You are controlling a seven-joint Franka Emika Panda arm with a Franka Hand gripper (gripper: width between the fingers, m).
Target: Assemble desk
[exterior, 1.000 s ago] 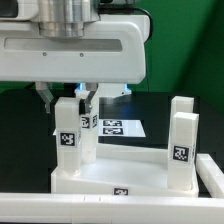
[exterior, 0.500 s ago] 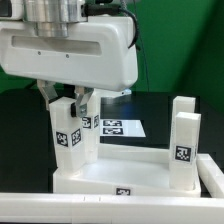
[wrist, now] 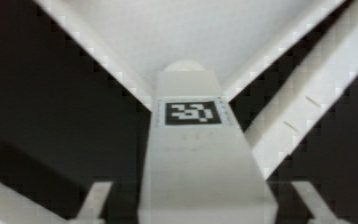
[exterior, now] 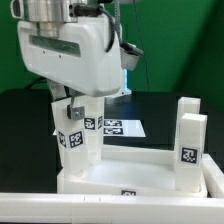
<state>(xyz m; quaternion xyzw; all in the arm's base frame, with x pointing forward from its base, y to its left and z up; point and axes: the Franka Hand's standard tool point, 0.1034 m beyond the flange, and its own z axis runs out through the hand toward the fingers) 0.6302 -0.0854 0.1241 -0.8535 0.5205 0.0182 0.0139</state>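
The white desk tabletop (exterior: 140,172) lies upside down with its raised rim facing up, and white square legs stand in its corners. Two legs (exterior: 189,138) rise at the exterior view's right. At the left corner my gripper (exterior: 77,104) comes down from above and is shut on the top of a tagged leg (exterior: 72,142); a second tagged face (exterior: 90,128) shows just behind it. In the wrist view that leg (wrist: 195,150) runs down the middle with its tag facing the camera, one finger (wrist: 94,200) on each side, and the tabletop (wrist: 194,35) lies beyond it.
The marker board (exterior: 120,127) lies flat on the black table behind the tabletop. The arm's white body (exterior: 70,50) fills the upper left. A white edge (exterior: 60,208) runs along the front. A green wall stands behind.
The hand has turned about the upright leg while keeping its grip. The tabletop and the right legs have shifted slightly toward the exterior view's right.
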